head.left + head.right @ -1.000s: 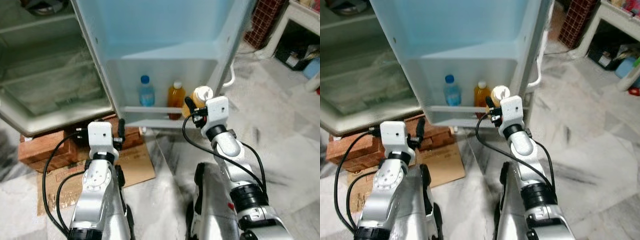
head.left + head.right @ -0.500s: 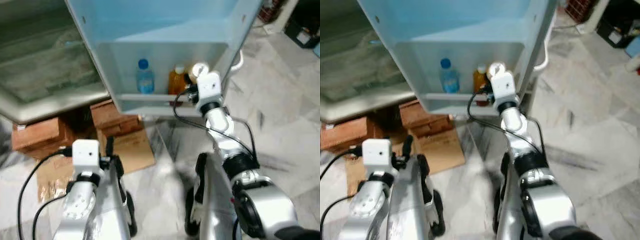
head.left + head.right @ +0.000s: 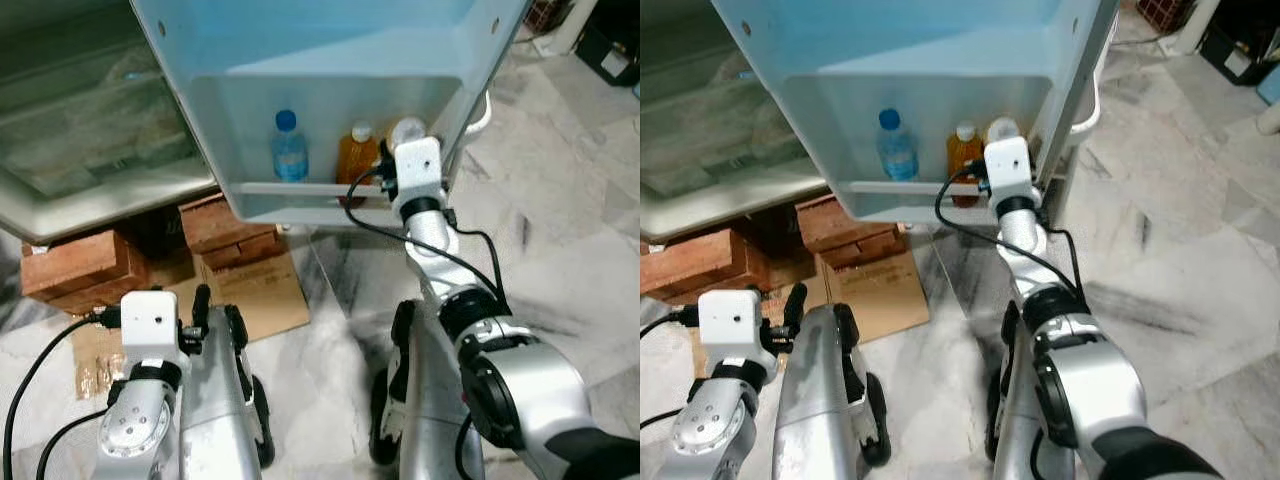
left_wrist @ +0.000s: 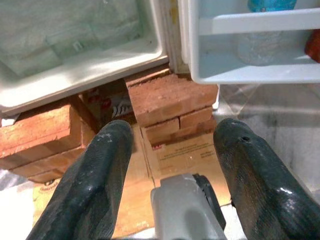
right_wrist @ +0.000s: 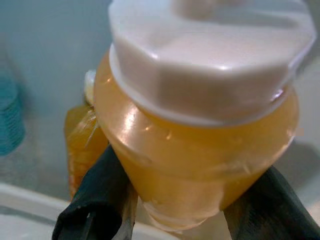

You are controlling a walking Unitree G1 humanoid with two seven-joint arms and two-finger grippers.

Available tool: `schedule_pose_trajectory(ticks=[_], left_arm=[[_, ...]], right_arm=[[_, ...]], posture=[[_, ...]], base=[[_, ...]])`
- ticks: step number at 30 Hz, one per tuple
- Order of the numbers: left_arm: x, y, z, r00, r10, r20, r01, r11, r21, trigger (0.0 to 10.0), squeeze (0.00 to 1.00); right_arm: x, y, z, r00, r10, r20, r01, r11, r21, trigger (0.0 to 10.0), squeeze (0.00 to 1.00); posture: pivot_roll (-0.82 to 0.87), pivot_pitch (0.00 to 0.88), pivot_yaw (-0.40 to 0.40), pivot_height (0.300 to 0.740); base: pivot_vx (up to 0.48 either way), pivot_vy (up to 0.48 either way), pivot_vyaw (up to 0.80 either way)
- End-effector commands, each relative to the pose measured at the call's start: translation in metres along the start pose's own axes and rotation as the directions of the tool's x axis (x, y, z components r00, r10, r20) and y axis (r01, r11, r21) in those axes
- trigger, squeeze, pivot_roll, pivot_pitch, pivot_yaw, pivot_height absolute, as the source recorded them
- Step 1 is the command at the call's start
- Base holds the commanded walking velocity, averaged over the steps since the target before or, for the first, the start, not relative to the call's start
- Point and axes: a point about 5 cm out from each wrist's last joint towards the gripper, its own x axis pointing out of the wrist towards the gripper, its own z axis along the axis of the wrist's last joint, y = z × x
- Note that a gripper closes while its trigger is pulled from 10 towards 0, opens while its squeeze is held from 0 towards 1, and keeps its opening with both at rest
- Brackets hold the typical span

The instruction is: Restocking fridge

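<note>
Marble floor [image 3: 560,230], open fridge door [image 3: 320,60] ahead. My right tool [image 5: 170,210] grips the white-capped amber bottle [image 5: 200,150] over the door shelf [image 3: 300,190], probably just above the rail, at three o'clock from the orange bottle [image 3: 357,155] and water bottle [image 3: 289,147]. My left tool [image 4: 172,165] hangs spread wide over bricks [image 4: 170,100].

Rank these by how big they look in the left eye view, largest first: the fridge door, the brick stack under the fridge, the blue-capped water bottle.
1. Fridge door, largest by far.
2. Brick stack.
3. Blue-capped water bottle, smallest.
The bricks lie no nearer the camera than the bottle, so that gap doesn't look exaggerated.
</note>
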Motion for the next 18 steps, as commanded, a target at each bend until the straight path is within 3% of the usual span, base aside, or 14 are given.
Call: schedule_pose_trajectory(ticks=[1, 7, 9, 10, 11, 18], left_arm=[[-0.005, 0.003, -0.001, 1.000, 0.017, -0.017, -0.017, 1.000, 0.010, 10.0, 0.00], [-0.006, 0.004, 0.000, 0.999, 0.022, -0.024, -0.022, 1.000, 0.016, 10.0, 0.00], [-0.005, 0.004, 0.001, 0.999, 0.023, -0.025, -0.022, 1.000, 0.017, 10.0, 0.00], [-0.005, 0.004, 0.001, 0.999, 0.023, -0.026, -0.022, 1.000, 0.017, 10.0, 0.00], [-0.004, 0.004, 0.000, 0.999, 0.022, -0.027, -0.022, 1.000, 0.017, 10.0, 0.00], [0.000, 0.002, 0.001, 1.000, 0.018, -0.024, -0.018, 1.000, 0.017, 10.0, 0.00]], right_arm=[[-0.010, 0.013, -0.018, 0.996, 0.038, -0.083, -0.038, 0.999, 0.004, 10.0, 0.00], [-0.016, 0.023, -0.029, 0.984, 0.055, -0.172, -0.050, 0.998, 0.035, 10.0, 0.00], [-0.016, 0.025, -0.030, 0.981, 0.082, -0.176, -0.064, 0.992, 0.106, 10.0, 0.00], [-0.016, 0.025, -0.029, 0.981, 0.082, -0.174, -0.065, 0.993, 0.101, 10.0, 0.26], [-0.015, 0.024, -0.029, 0.982, 0.078, -0.173, -0.062, 0.993, 0.100, 10.0, 1.00], [-0.013, 0.015, -0.028, 0.985, 0.044, -0.167, -0.037, 0.998, 0.048, 10.0, 1.00]], posture=[[0.28, 0.327, 0.037, 0.504], [0.28, 0.328, 0.035, 0.504], [0.28, 0.330, 0.033, 0.504], [0.28, 0.330, 0.033, 0.504], [0.27, 0.328, 0.031, 0.504], [0.26, 0.319, 0.029, 0.504]], base=[[0.000, 0.000, 0.00], [0.000, 0.000, 0.00], [0.000, 0.000, 0.00], [0.000, 0.000, 0.00], [0.000, 0.000, 0.00], [0.000, 0.000, 0.00]])
